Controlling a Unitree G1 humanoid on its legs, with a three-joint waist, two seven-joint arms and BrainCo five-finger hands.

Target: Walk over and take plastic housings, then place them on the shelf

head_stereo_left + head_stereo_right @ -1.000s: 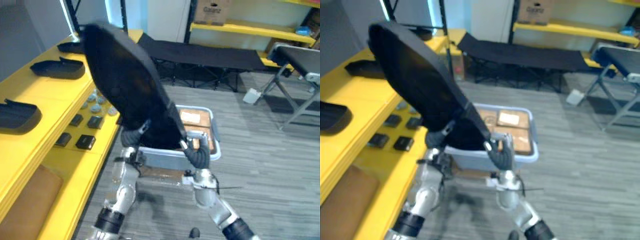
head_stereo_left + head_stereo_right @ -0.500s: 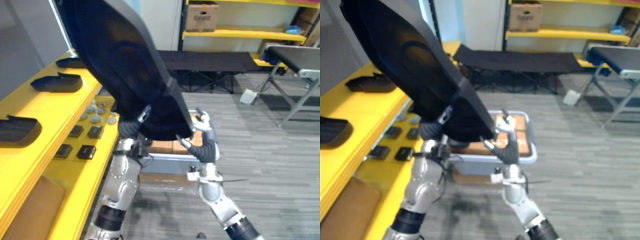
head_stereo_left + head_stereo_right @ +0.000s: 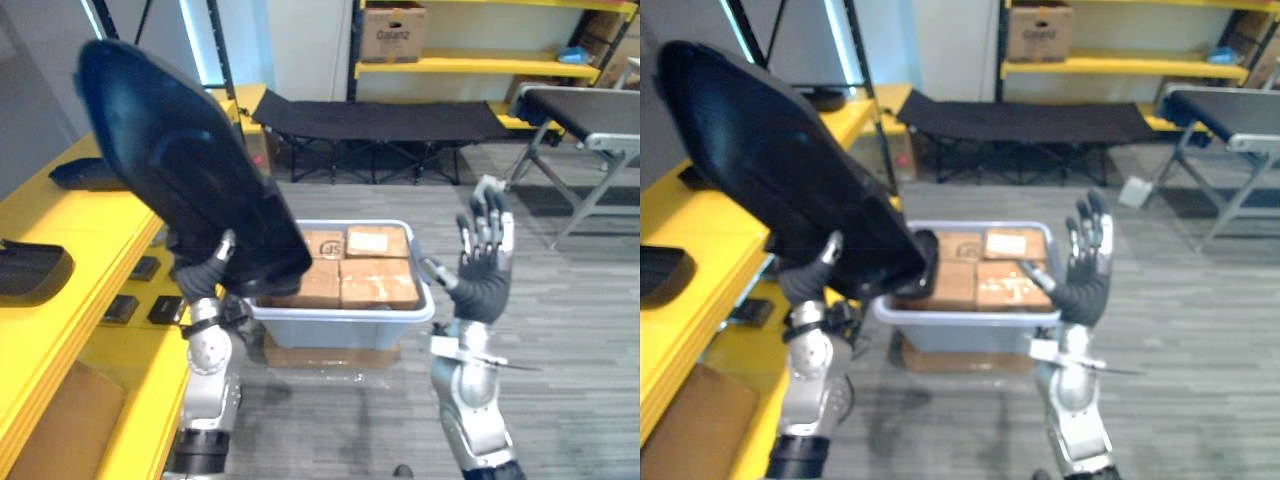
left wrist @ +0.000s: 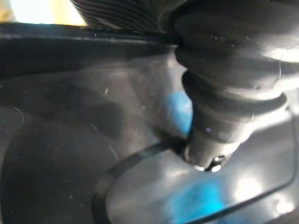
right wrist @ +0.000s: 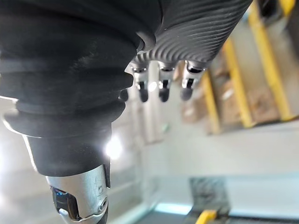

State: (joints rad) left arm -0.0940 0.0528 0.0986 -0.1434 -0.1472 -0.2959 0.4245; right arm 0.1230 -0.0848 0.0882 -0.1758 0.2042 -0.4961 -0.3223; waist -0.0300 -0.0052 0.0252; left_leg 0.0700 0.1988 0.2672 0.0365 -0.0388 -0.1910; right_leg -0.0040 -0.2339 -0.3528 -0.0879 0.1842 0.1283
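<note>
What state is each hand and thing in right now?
plastic housing: raised and tilted, gripped at its lower end, not yet on the shelf.
left hand: shut on the plastic housing.
right hand: open, fingers straight, raised, touching nothing.
grey bin: open-topped, packed with cardboard boxes.
second housing: lying on the yellow shelf, untouched.

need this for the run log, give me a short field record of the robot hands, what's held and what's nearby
held item: black plastic housing, up high and tilted
left robot hand: curled round the housing's lower end
right robot hand: open, fingers up, holding nothing
ahead: grey bin with cardboard boxes in it
robot's left: yellow shelf, another housing lying on it
</note>
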